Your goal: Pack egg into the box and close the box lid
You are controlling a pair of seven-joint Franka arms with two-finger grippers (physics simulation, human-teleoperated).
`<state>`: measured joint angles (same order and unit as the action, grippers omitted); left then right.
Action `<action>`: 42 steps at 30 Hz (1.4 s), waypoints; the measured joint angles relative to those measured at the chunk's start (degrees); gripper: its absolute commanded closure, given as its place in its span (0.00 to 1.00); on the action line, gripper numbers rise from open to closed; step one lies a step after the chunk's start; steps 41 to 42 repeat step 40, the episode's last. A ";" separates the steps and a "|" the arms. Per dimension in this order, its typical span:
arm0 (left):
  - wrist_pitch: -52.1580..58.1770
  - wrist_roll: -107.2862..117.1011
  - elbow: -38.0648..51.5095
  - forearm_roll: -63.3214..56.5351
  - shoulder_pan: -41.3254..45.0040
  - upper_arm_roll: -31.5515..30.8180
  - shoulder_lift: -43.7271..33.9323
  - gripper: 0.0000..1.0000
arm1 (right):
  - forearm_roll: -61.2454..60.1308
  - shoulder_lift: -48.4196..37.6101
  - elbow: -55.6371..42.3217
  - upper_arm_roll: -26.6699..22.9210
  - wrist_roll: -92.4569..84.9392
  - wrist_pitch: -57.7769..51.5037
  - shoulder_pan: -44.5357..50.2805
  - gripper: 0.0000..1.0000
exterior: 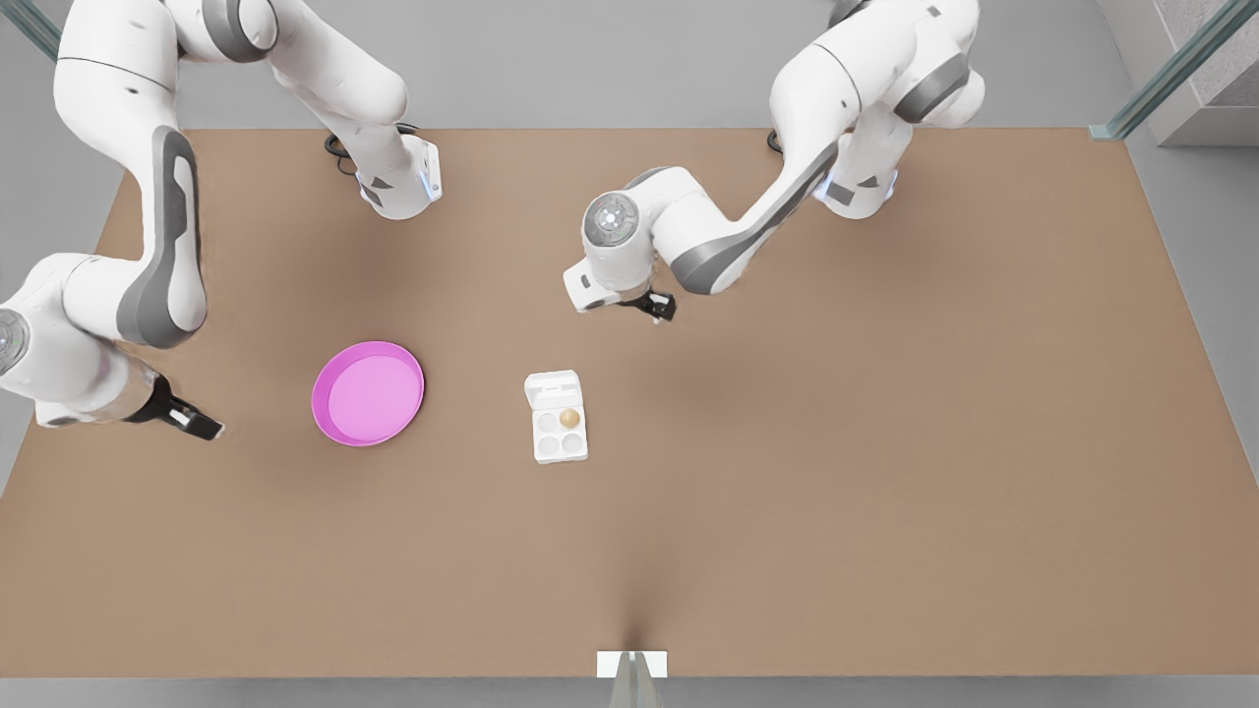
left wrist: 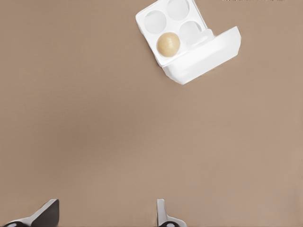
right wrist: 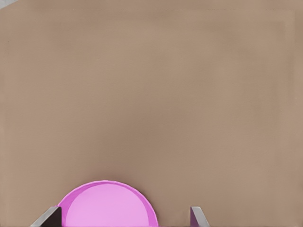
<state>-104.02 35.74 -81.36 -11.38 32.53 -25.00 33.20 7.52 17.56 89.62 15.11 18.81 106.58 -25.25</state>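
Egg (exterior: 569, 418) sits in a cup of the open box (exterior: 559, 433), frame centre. Left gripper (exterior: 661, 306), above it, spread. Right gripper (exterior: 202, 425), far left beside plate (exterior: 368, 393), apparently spread.

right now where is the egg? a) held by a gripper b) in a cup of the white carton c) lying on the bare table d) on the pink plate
b: the egg sits in one cup of the box, the cup next to the open box lid; the pink plate has nothing on it.
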 measured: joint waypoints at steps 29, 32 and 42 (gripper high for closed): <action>0.07 10.47 -16.27 2.56 -53.60 -2.53 -24.19 0.00 | -8.57 -9.59 -10.24 -9.96 -20.93 -17.68 25.31 0.00; 1.04 3.83 -19.46 5.38 -55.16 -3.51 -27.08 0.00 | -7.30 -9.59 -10.46 -10.06 -21.37 -17.73 24.66 0.00; 5.64 -9.40 -12.26 7.44 -52.23 -7.34 -26.20 0.00 | -5.23 -8.69 -10.44 -9.93 -22.27 -14.73 23.56 0.00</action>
